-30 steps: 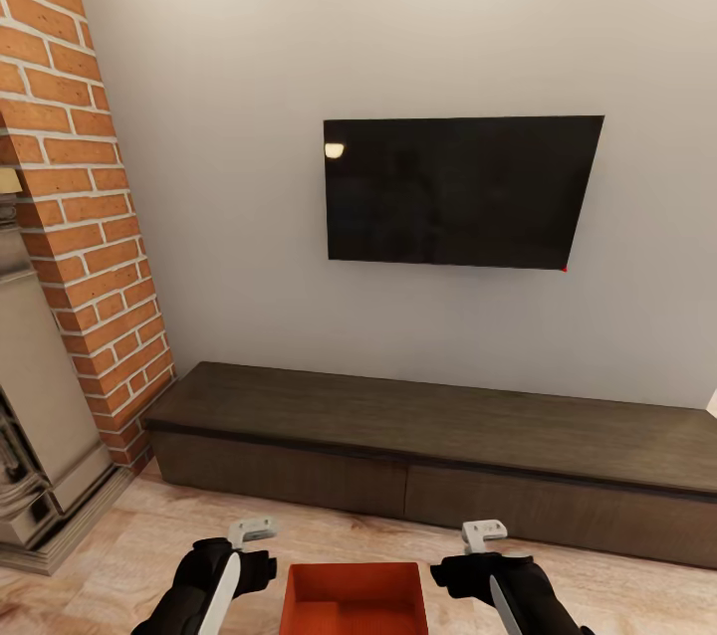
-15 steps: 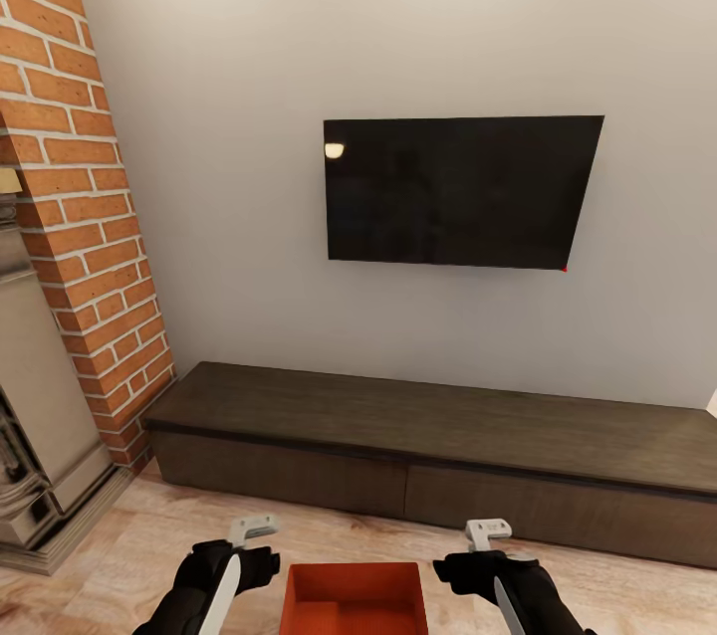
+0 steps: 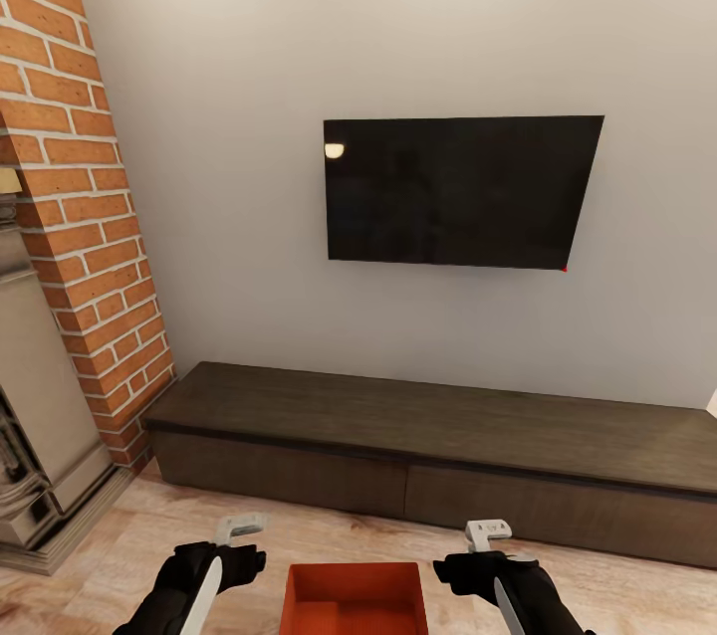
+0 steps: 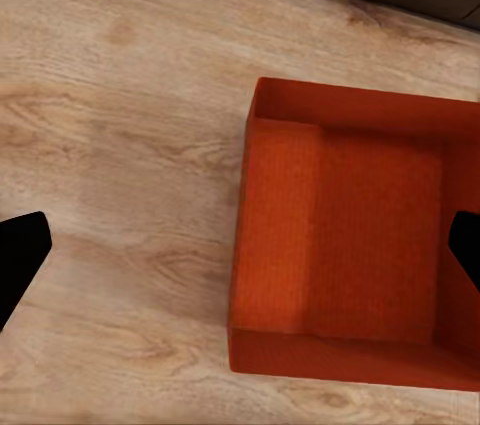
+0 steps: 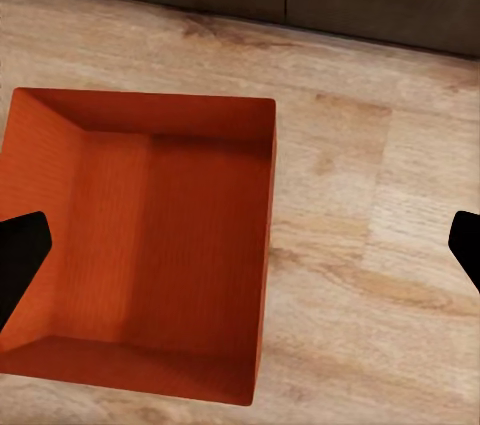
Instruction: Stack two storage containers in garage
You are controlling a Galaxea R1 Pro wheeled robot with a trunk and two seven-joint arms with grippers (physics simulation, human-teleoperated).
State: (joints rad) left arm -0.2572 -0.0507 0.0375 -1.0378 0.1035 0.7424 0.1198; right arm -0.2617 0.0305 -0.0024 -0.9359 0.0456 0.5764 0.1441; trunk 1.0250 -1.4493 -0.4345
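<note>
Squarely between pincers (image 3: 241, 528) (image 3: 485, 529) — red bin (image 3: 354, 599), untouched

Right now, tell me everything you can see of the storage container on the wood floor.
The storage container is a red-orange rectangular bin with thin straight walls, a finely ribbed flat bottom and no lid. It is empty and sits upright on the light wood-plank floor, just in front of the dark low cabinet. It lies between the left pincer and right pincer; neither touches it.

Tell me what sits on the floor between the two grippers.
In the head view, one red-orange storage container sits on the wood floor between the left gripper and the right gripper, open side up, touching neither.
</note>
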